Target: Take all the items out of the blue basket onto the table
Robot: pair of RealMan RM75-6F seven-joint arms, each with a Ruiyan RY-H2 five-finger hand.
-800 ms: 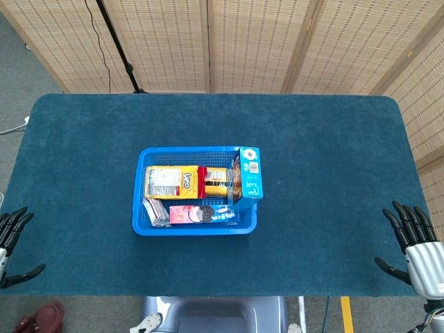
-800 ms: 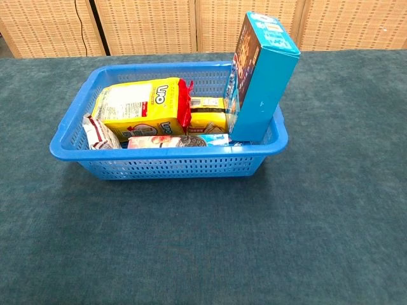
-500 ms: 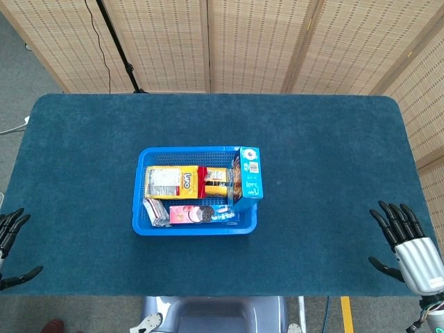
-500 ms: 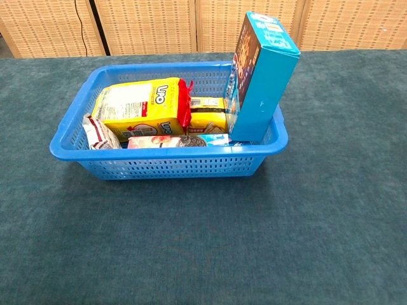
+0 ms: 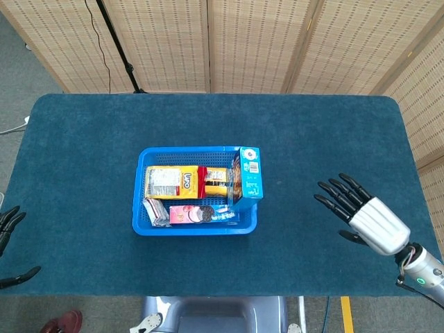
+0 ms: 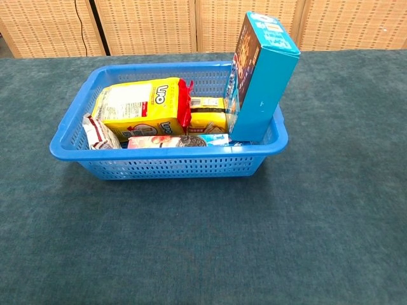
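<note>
Spreading wide and holding nothing, my right hand [image 5: 366,216] hangs well right of the blue basket [image 5: 142,225]. Left hand [image 5: 8,239] is at the table edge, fingers apart, empty. The tall cyan box [image 6: 261,76] stands upright at the basket's right end; it looks stiff and light, so I'd grip its broad sides near the top.

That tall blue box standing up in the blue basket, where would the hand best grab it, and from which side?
Probably its upper half, from the right. The tall blue cardboard box stands at the right end of the blue plastic basket, well above the rim and leaning right, so its side faces are free. The open right hand is nearest.
</note>
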